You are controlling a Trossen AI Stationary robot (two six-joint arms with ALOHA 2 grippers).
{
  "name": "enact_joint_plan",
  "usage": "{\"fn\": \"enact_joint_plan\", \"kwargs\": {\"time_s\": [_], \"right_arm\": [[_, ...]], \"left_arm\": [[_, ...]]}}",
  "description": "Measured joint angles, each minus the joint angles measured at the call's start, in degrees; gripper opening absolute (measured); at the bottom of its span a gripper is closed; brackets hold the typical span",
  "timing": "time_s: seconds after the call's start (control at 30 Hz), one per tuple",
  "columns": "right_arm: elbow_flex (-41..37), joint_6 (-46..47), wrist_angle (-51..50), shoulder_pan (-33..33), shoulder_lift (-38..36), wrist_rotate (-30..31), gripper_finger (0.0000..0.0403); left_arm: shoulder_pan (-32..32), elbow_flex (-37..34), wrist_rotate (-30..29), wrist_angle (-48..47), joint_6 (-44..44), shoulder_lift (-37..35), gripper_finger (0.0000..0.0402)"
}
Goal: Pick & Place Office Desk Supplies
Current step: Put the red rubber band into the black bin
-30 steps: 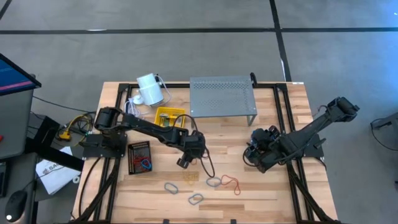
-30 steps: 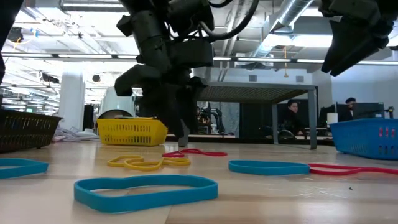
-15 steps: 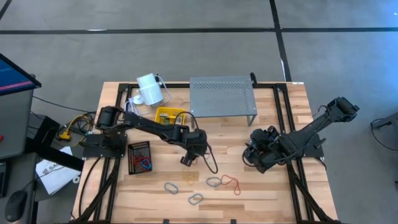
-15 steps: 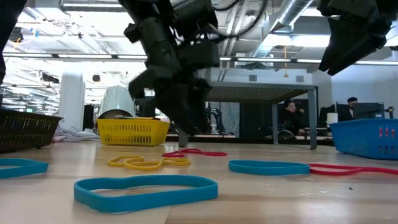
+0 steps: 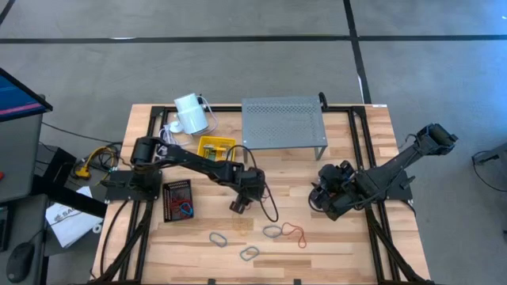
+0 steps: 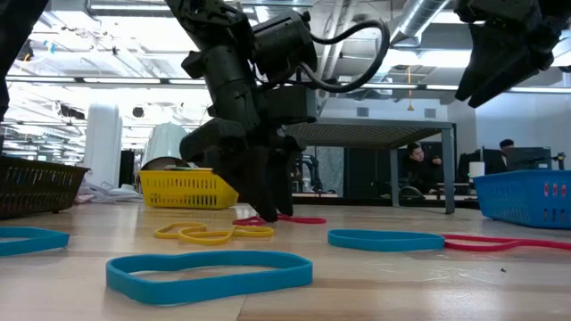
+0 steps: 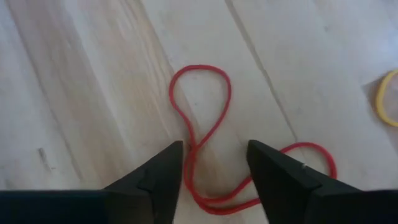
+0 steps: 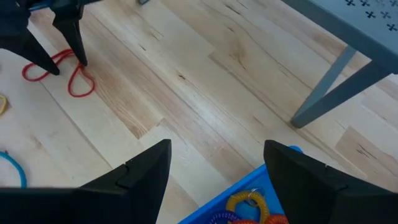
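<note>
Red rubber loop (image 7: 205,134) (twisted) between left pincer (image 7: 214,165) tips.

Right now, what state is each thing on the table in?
left gripper: open, fingers down astride the red rubber band.
red rubber band: flat on the table, twisted, not gripped.
right gripper: open, empty, raised, waiting.
yellow rubber band: lying loose.
blue rubber bands: lying loose.
yellow basket: upright.
blue basket: upright, bands inside.
</note>
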Motion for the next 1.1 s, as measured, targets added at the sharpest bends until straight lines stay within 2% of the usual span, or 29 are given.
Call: {"fn": "enact_joint_plan", "kwargs": {"time_s": [0.13,0.33,0.4,0.7,0.8,1.1], "right_arm": [[0.0,0.0,0.7,0.1,0.0,0.0,0.0254],[0.0,-0.1,1.3,0.2,0.0,-0.1,0.0254],[0.0,-0.1,1.3,0.2,0.0,-0.2,0.0254],[0.0,-1.4,1.4,0.2,0.0,-0.2,0.0254],[0.0,-1.4,1.4,0.2,0.0,-0.2,0.0254],[0.0,-1.6,1.4,0.2,0.0,0.0,0.0254]], "left_arm": [[0.3,0.0,3.0,-0.4,-0.5,0.9,0.0121],[0.3,0.0,2.9,-0.4,-4.0,0.9,0.0028],[0.3,0.0,2.6,-0.5,-5.5,0.7,0.0008],[-0.1,-0.1,2.4,-3.1,-6.5,-0.1,0.0001],[-0.3,-0.5,2.4,-6.7,-7.7,-2.6,0.0001],[-0.3,-0.4,1.9,-9.2,-8.1,-10.6,0.0001]]}}
